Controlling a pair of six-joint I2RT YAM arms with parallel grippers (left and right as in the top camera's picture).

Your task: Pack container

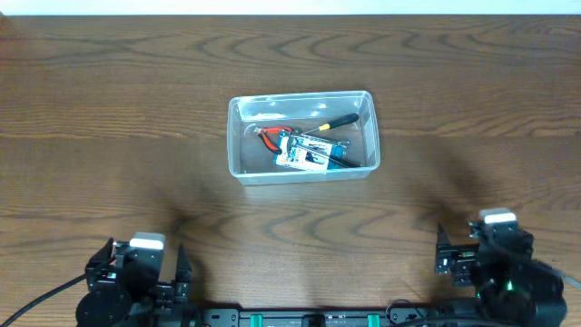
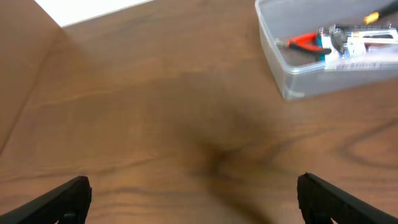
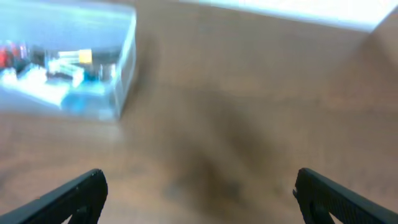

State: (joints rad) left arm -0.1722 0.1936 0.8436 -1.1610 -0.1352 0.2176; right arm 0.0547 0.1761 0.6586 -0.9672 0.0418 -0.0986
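Observation:
The clear plastic container [image 1: 238, 162] stands at the middle of the wooden table. Inside lie red-handled pliers [image 1: 270, 136], a yellow-and-black screwdriver [image 1: 334, 122] and a small blue-and-white box [image 1: 307, 156]. The container also shows in the left wrist view [image 2: 292, 74] at top right and in the right wrist view [image 3: 124, 68] at top left, blurred. My left gripper [image 2: 194, 199] is open and empty at the table's near left. My right gripper [image 3: 199, 196] is open and empty at the near right. Both are far from the container.
The wooden table [image 1: 109, 109] stretches around the container. A white wall edge runs along the far side [image 1: 290, 5]. The arm bases sit at the front edge, left [image 1: 136, 282] and right [image 1: 495, 263].

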